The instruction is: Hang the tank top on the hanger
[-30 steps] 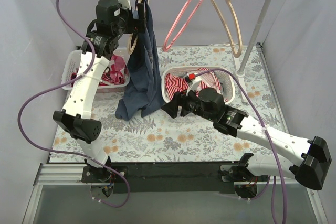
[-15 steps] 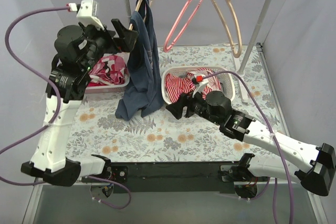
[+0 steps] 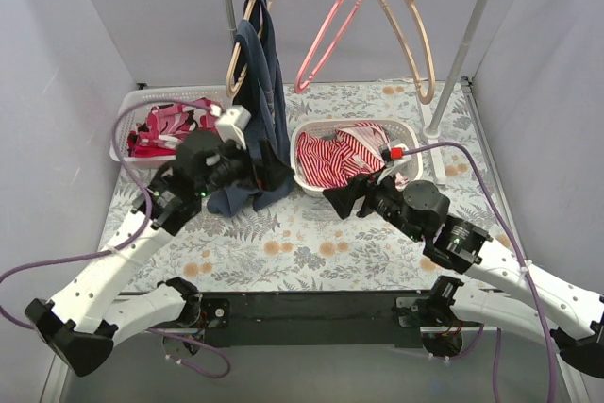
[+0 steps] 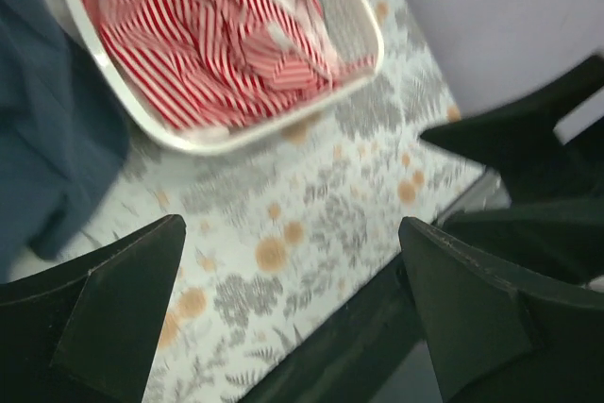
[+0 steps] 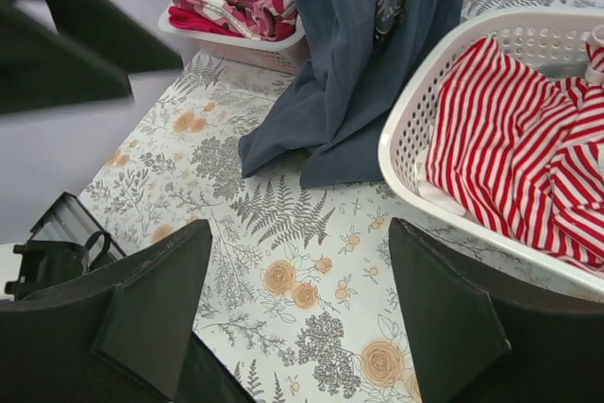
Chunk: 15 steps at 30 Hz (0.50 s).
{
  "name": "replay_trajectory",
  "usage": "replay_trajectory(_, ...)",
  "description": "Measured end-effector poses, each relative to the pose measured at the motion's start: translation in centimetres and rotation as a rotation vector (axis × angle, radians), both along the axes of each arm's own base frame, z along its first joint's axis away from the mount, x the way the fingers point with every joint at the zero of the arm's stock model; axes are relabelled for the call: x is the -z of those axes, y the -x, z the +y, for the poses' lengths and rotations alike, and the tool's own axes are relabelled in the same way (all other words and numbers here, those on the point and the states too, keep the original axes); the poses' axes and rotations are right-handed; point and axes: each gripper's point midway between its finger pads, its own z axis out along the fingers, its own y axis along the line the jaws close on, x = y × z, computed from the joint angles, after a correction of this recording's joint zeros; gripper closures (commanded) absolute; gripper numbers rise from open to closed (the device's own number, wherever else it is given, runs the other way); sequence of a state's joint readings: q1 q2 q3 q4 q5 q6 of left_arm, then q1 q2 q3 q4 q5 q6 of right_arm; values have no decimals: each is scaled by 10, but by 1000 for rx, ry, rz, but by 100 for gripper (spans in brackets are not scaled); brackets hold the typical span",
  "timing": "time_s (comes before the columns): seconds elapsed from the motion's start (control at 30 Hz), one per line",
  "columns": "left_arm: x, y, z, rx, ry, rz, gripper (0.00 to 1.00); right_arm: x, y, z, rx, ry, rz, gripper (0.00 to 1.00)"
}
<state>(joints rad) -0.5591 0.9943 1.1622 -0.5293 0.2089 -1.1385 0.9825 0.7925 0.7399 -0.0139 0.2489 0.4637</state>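
Note:
The navy tank top (image 3: 260,63) hangs on the left tan hanger (image 3: 236,69) on the rail, with its lower end bunched on the table (image 3: 243,193). It also shows in the right wrist view (image 5: 368,73) and at the left edge of the left wrist view (image 4: 42,139). My left gripper (image 3: 269,175) is open and empty, well above the table beside the cloth's lower end; the left wrist view (image 4: 293,318) shows only tablecloth between its fingers. My right gripper (image 3: 342,200) is open and empty in front of the white basket, over bare tablecloth (image 5: 297,299).
A white basket (image 3: 408,143) holds a red-and-white striped garment (image 3: 326,159). Another basket (image 3: 140,101) at the back left holds pink-and-red clothes. A pink hanger (image 3: 330,30) and a second tan hanger (image 3: 412,30) hang on the rail. The rack's post (image 3: 460,54) stands at the right.
My left arm has swung down from near the hanger to a place well above the table by the cloth's lower end. My right gripper has moved a little to the right.

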Motion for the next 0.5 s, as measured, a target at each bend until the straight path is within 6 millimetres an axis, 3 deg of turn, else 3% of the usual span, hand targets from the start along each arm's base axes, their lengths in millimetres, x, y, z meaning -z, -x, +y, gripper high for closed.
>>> replay_trajectory(0.13, 79, 41, -28, 90, -63, 127, 2, 15, 3, -14, 31, 11, 16, 16)
replay_trajectory(0.23, 127, 50, -25, 59, -109, 202, 2, 33, 6, -22, 53, 31, 46, 15)
replay_trajectory(0.33, 147, 46, -21, 11, -121, 222, 2, 46, 8, -32, 78, 52, 65, 15)
replay_trajectory(0.5, 143, 29, -27, -55, -84, 198, 2, 50, 6, -43, 122, 64, 67, 14)
